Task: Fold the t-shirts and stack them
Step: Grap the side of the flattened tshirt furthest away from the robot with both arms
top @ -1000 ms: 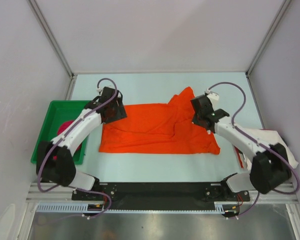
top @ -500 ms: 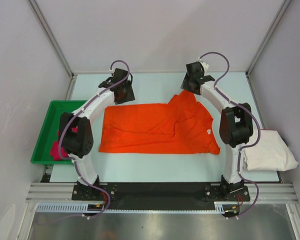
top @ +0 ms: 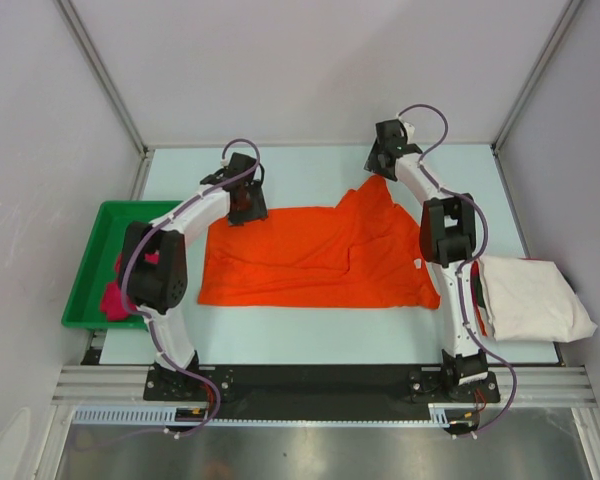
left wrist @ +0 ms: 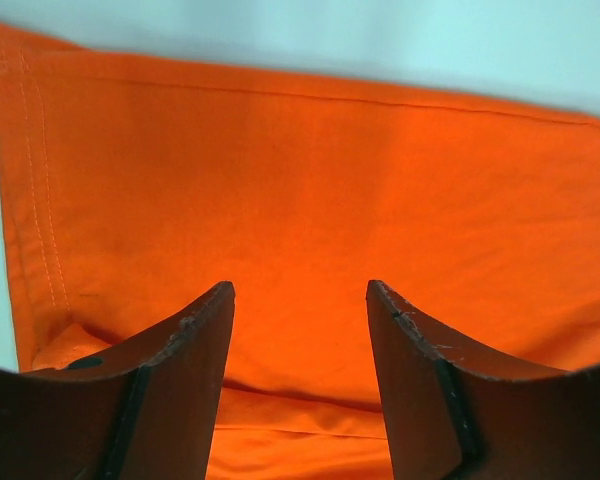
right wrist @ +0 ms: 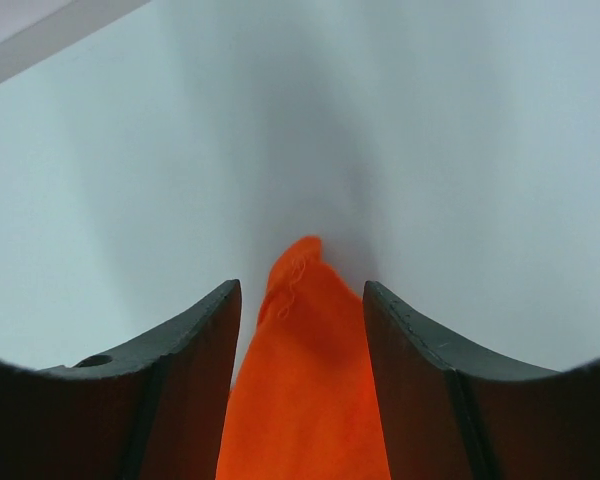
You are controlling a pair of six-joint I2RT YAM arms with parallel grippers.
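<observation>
Top external view, clock positions taken from the table (top: 310, 325) centre, 6 o'clock at the arm bases.

- 4 o'clock, near right edge: off-white shirt (top: 532, 300), folded into a thick pad. The right arm's lower link crosses its left edge.
- 8 to 9 o'clock, left edge: green tray (top: 92, 235) holding the pink shirt (top: 110, 300), bunched at the tray's near right corner and partly hidden by the left arm's elbow.
- Centre: orange shirt (top: 315, 260), spread flat and wide. Its near hem is straight. The right half lies doubled over, with a raised fold running toward 1 o'clock and ending in a point.
- 11 o'clock: left gripper (top: 246, 205) over the orange shirt's far left corner.
- 1 o'clock: right gripper (top: 382, 166) at the tip of that orange point, farthest from the bases.

Left wrist view: the fingers stand apart, nothing pinched. Flat orange cloth fills the gap below them. A stitched hem runs along the left side, with bare table beyond the far edge.

Right wrist view: the fingers stand apart. A narrow orange tongue runs up between them and ends just past the tips. Contact with either finger cannot be told. Pale table beyond.
</observation>
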